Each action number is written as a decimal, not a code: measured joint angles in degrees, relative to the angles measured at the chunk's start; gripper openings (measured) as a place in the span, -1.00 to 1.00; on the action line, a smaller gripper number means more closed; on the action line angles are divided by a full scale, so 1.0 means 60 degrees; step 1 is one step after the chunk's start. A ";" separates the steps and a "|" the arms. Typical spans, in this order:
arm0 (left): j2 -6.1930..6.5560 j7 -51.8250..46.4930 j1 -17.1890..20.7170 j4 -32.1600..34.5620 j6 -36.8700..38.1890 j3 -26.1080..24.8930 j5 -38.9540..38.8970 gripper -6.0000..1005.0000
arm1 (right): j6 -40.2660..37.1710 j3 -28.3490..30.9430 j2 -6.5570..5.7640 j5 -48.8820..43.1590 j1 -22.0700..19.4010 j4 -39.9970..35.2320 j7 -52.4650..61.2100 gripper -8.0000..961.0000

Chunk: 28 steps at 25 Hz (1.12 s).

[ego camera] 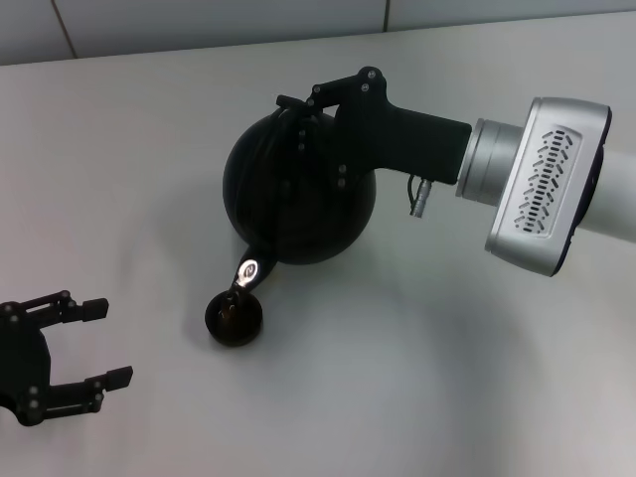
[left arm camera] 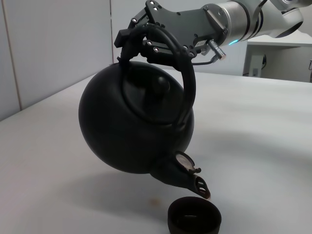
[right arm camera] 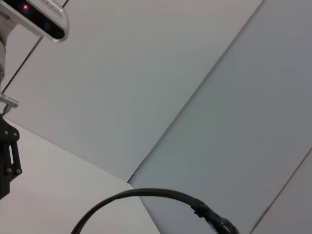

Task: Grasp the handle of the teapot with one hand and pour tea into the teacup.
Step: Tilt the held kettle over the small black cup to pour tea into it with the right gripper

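Under right gripper (ego camera: 298,107), tilted teapot (ego camera: 288,199)

One teapot (ego camera: 288,194), with one handle (left arm camera: 183,73) and one spout. One teacup (ego camera: 235,318). Two hands: the right hand (ego camera: 303,104) and the left hand (ego camera: 99,343). One tabletop (ego camera: 447,368). The teapot's handle (right arm camera: 146,195), apparently, in the right wrist view.

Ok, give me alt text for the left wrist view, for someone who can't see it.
The right gripper holds a round black teapot by its handle, lifted and tipped so the spout points down just above a small black teacup on the white table.
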 joint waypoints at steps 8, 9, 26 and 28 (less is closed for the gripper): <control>-0.0017 0.0000 -0.0018 0.0000 -0.0031 -0.0013 0.0205 0.58 | 0.0000 -0.0103 0.0000 0.0000 0.0015 -0.0103 -0.0006 -0.80; -0.0021 0.0000 -0.0022 0.0000 -0.0035 -0.0014 0.0217 0.58 | 0.0000 -0.0109 0.0000 -0.0001 0.0015 -0.0113 -0.0006 -0.80; -0.0034 0.0000 -0.0030 0.0002 0.0000 -0.0050 0.0216 0.58 | 0.0006 -0.0067 0.0000 0.0607 -0.0062 0.0109 0.0203 -0.80; -0.0045 -0.0004 -0.0058 0.0002 -0.0012 -0.0049 0.0224 0.58 | 0.0009 -0.0036 0.0000 0.0673 -0.0092 0.0202 0.0352 -0.80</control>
